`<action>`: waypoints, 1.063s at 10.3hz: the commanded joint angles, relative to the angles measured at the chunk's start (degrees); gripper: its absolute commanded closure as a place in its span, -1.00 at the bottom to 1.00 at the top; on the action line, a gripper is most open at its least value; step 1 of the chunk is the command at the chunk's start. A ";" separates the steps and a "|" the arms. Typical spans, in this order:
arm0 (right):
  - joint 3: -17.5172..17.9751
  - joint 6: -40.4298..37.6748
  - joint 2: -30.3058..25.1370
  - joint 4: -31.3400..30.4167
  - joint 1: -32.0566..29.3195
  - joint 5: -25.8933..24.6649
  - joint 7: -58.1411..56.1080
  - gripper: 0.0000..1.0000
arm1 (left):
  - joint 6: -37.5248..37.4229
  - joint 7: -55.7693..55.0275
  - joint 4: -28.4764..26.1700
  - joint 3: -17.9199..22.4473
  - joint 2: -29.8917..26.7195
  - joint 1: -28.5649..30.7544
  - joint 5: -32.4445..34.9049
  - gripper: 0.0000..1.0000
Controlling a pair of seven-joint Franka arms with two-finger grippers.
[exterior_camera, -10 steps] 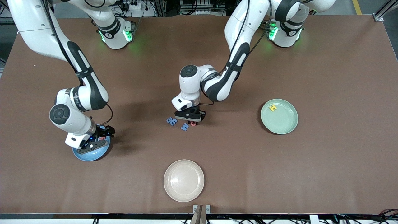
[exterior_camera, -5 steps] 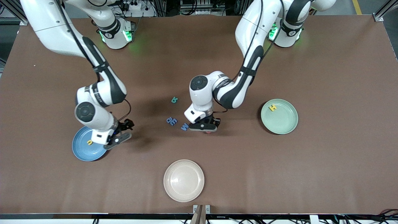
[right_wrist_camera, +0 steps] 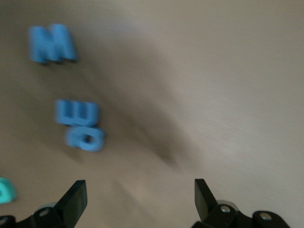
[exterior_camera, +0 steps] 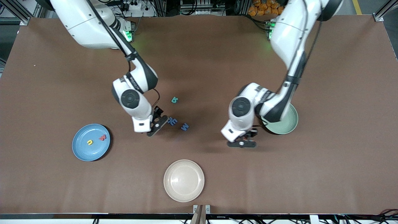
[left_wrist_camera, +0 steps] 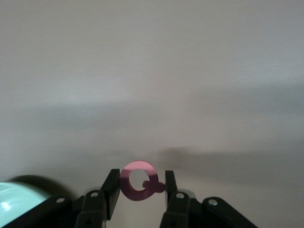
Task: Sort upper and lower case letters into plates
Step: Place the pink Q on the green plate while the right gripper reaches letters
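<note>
Left wrist view gives us the clearest look at the grip: the left gripper (left_wrist_camera: 140,186) is closed down narrowly on a pink-red letter Q (left_wrist_camera: 138,180), pinched by its outer edges, and it hangs over bare table just beside the pale green plate (exterior_camera: 287,124). We judge these letters very light, stiff and thin, so a gentle edge pinch should do, though such a small piece could twist or slip between the pads. Our right gripper (exterior_camera: 157,123) hovers with its fingers spread wide and empty over the table next to the blue letters: a pair lying touching, which we read as an E and a lower-case letter (exterior_camera: 172,121), and an M (exterior_camera: 185,126) a little apart. A teal letter (exterior_camera: 174,100) lies farther from the front camera. The blue plate (exterior_camera: 81,152) holds a yellow letter (exterior_camera: 90,142) and a red one (exterior_camera: 102,137); the cream plate (exterior_camera: 184,180) holds nothing.
</note>
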 commanded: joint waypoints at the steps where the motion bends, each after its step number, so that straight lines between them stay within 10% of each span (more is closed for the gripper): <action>1: -0.21 -0.49 3.52 4.32 3.02 2.23 1.12 -1.00 | 0.07 7.19 -15.76 -5.48 -11.57 9.51 -0.79 0.49; 4: -0.38 -0.05 4.41 4.95 4.70 1.89 4.13 -1.00 | 0.16 12.13 -27.30 -6.55 -19.15 15.07 -0.79 0.45; 9: -0.82 1.44 4.85 3.98 4.17 1.45 4.22 -1.00 | 6.63 14.25 -31.27 -6.64 -17.06 18.24 -0.62 0.34; 10: -1.26 1.44 4.85 3.89 4.17 1.36 4.22 -1.00 | 8.92 14.51 -32.32 -6.64 -16.88 19.20 -0.62 0.12; 11: -1.26 1.53 4.85 3.98 4.26 1.36 4.22 -1.00 | 9.12 14.51 -32.33 -6.64 -16.87 18.87 -0.62 -0.63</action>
